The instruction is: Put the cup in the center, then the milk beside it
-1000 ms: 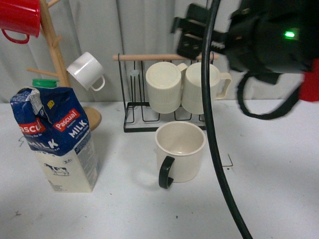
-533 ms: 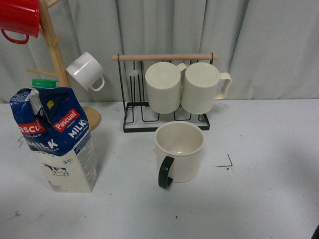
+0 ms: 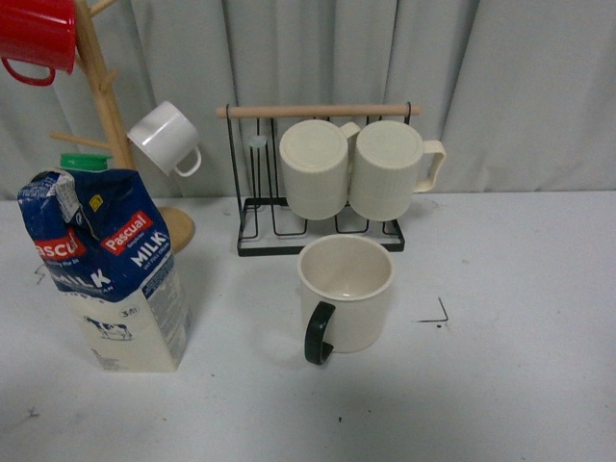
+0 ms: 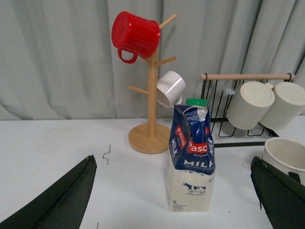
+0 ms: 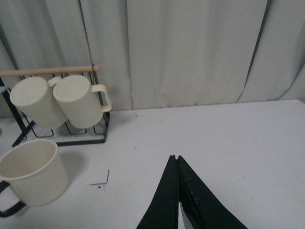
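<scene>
The cup [image 3: 345,294] is seen upright in the middle of the table [image 3: 520,385], toward its far edge and just in front of the wire rack [image 3: 318,236], with its dark handle turned toward the near edge. A black corner mark [image 3: 438,313] lies near it on the side of the right edge, so the cup is judged to be set within the center [image 3: 250,327] and the first step is taken as done. The milk [image 3: 111,269] stands upright toward the left edge, with an open stretch of bare tabletop between it and the cup. The second step is therefore judged as not yet done, since the milk has yet to be brought beside the cup. Neither arm is shown in the front view. In the left wrist view the left gripper [image 4: 172,162] is seen with its fingers spread wide and nothing between them. The milk lies straight ahead of it, in line with the gap but not touched. In the right wrist view the right gripper [image 5: 174,160] is seen with its fingers pressed together and nothing held, the cup being well apart from it.
</scene>
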